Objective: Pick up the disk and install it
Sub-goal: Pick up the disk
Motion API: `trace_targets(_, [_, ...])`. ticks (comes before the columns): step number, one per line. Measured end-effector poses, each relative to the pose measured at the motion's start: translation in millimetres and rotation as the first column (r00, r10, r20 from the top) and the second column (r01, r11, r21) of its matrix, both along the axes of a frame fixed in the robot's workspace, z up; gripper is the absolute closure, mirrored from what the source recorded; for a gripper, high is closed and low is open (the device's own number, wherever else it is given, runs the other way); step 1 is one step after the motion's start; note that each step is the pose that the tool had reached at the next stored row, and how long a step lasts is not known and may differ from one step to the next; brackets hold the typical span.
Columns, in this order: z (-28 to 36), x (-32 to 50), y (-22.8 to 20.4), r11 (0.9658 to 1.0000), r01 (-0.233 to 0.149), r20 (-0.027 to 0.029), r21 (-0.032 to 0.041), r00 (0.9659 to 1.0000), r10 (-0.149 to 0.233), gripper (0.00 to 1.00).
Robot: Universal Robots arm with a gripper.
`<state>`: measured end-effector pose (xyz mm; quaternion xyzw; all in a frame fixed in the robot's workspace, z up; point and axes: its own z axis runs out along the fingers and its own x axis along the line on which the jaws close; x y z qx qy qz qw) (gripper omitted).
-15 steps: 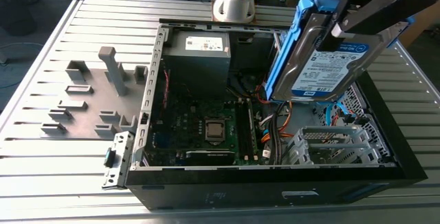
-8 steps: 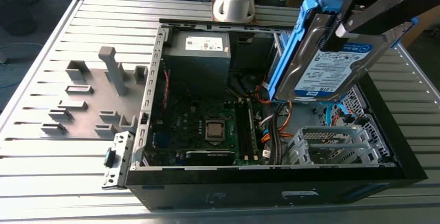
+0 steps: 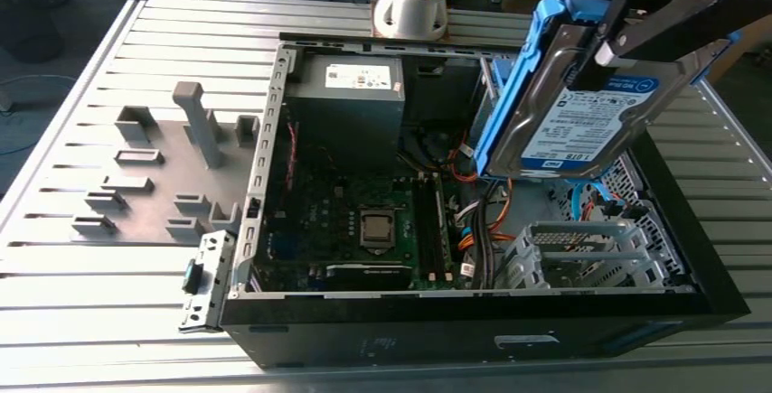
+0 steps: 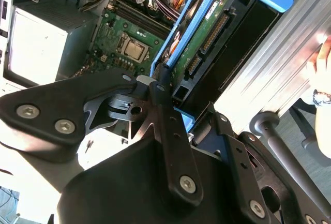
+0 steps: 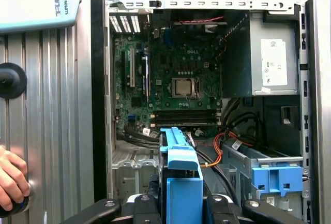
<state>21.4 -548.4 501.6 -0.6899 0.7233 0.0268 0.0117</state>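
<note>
Pickup done: gripper clamped on the disk, held on edge in the air above the open case. Install left; disk hangs over the bay side, touching nothing below, as far as I can judge

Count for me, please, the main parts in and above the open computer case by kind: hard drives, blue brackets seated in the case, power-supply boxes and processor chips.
Hard drives: 1, the disk, held by the gripper above the case
Blue brackets in the case: 1
Power-supply boxes: 1
Processor chips: 1
Total: 4
</note>
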Motion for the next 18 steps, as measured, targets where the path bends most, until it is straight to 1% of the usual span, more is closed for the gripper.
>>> trace_targets(18, [0.0, 9.1, 0.0, 1.0000, 0.000, 0.0000, 0.0000, 1.0000, 0.000, 0.64])
